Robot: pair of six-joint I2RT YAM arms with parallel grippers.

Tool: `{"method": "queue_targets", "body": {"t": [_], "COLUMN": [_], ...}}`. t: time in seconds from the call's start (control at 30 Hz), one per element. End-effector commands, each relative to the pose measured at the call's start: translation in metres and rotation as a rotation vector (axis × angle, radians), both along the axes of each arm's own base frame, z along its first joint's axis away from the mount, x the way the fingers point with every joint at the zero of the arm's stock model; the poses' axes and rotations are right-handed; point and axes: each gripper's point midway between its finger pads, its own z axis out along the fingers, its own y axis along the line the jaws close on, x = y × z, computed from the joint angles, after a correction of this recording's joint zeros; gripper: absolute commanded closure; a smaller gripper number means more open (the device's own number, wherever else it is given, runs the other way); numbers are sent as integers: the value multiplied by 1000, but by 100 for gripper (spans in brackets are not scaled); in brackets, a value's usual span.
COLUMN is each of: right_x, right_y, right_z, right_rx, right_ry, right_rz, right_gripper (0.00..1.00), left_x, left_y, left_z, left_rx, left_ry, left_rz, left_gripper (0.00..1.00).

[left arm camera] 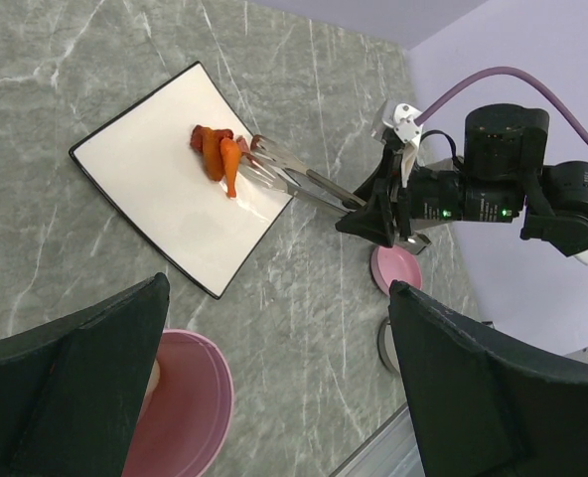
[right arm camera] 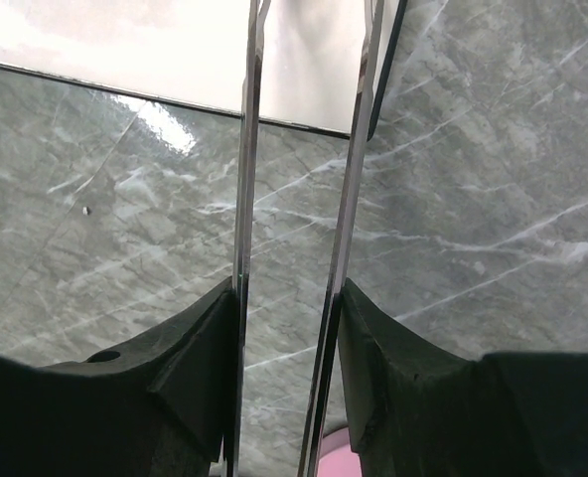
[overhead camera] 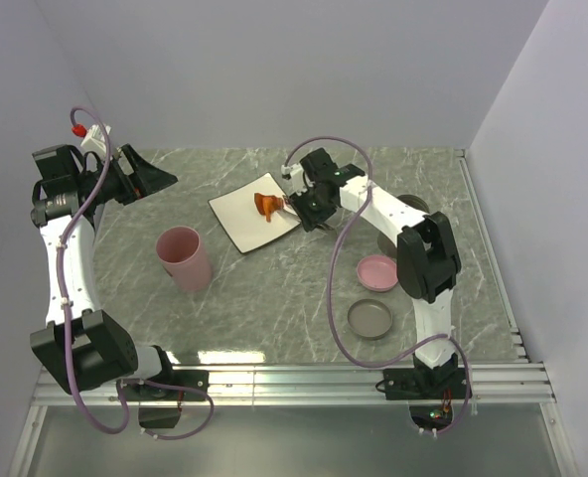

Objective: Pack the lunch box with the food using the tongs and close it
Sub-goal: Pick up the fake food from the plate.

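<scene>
My left fingers [overhead camera: 147,179] hang spread wide above the far left of the grey marbled tabletop [overhead camera: 274,308], holding nothing. Near them stands a tall pink round container [overhead camera: 185,260], upright and open at the top; I take it for the body of the lunch box. Right of it lies the white square plate with a dark rim [left arm camera: 145,189], and near its middle sits the food, a small heap of glossy orange-brown pieces [left arm camera: 220,157]. The slim silver metal tongs [left arm camera: 294,179] reach in from the right, their tips at the edge of that heap; whether they already pinch a piece I cannot tell. My right fingers [overhead camera: 309,206] are half closed around the tongs' two arms, squeezing them near parallel. Further right rest a shallow pink lid [overhead camera: 377,271] and a grey round dish [overhead camera: 371,318], just beside each other. I judge this to be the pick-up step: next I must squeeze harder, lift, and carry leftward to the container.
</scene>
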Motion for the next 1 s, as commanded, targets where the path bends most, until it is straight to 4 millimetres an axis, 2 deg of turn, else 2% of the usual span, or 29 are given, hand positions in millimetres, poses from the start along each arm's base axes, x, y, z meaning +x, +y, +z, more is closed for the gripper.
{"method": "queue_targets", "body": {"t": [0.0, 0.17, 0.4, 0.73, 0.97], "right_x": [18, 19, 18, 7, -4], "right_y": [16, 20, 21, 24, 18], "right_z": [20, 23, 27, 56, 86], "right_rx": [48, 55, 61, 108, 134], "right_ry": [-70, -70, -75, -93, -129], "right_rz": [13, 22, 29, 43, 46], "right_gripper": [52, 53, 62, 71, 72], "left_x": [2, 2, 3, 3, 1], "left_y": [-1, -1, -1, -1, 0], "left_z": [6, 7, 6, 5, 4], "left_rx": [1, -3, -7, -8, 8], "left_ry": [-39, -36, -33, -32, -35], "left_rz": [-26, -28, -28, -30, -19], "left_gripper": [2, 2, 2, 2, 1]}}
